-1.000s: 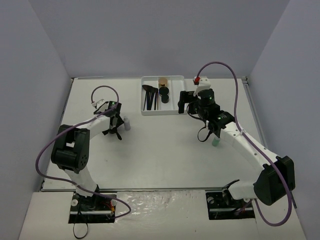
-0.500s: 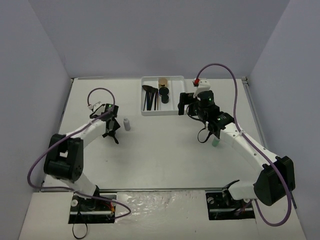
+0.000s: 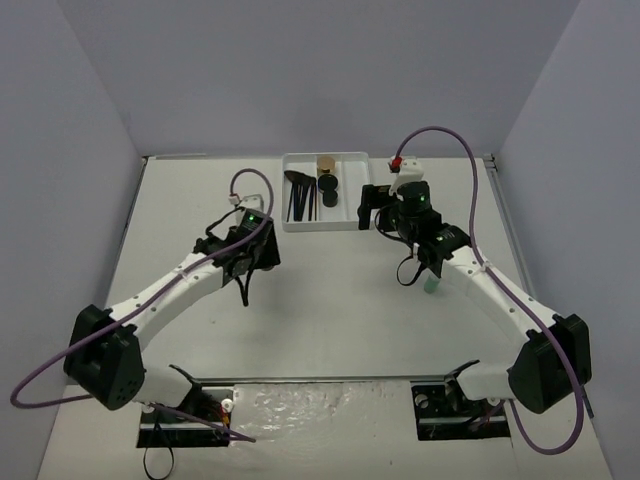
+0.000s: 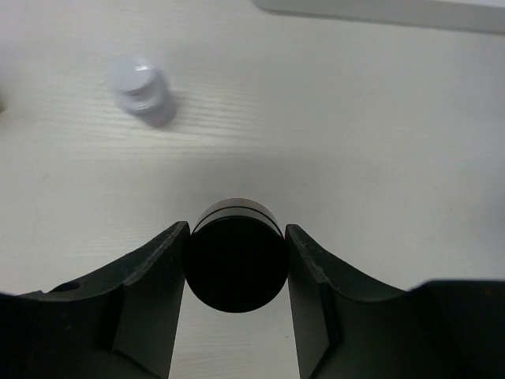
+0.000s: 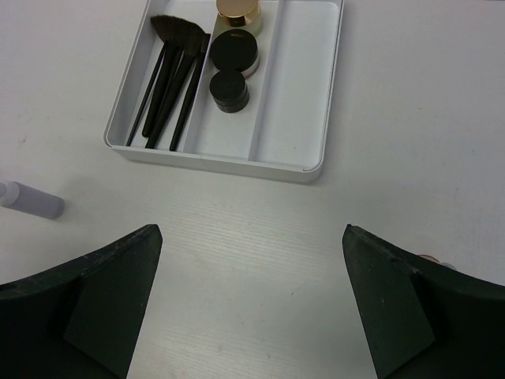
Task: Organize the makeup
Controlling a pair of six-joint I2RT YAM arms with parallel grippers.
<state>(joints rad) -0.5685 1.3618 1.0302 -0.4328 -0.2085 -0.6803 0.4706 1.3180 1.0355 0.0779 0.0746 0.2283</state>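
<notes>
Left of centre in the top view, the left gripper (image 3: 250, 268) pinches a round black compact (image 4: 237, 268). A small white bottle (image 4: 142, 91) stands near it, toward upper left. At upper middle, the tray (image 5: 304, 170) holds brushes (image 5: 170, 79), a gold jar (image 5: 238, 9) and two black pots (image 5: 234, 51). Just right of the tray, the right gripper (image 5: 252, 229) hangs spread wide.

We find bare table (image 5: 260, 201) between the right gripper (image 5: 251, 235) and the tray (image 5: 237, 162); brushes (image 5: 170, 79) and compacts (image 5: 234, 51) crowd its left and middle compartments. A small bottle (image 4: 142, 91) stands ahead-left of the left gripper (image 4: 237, 233).
</notes>
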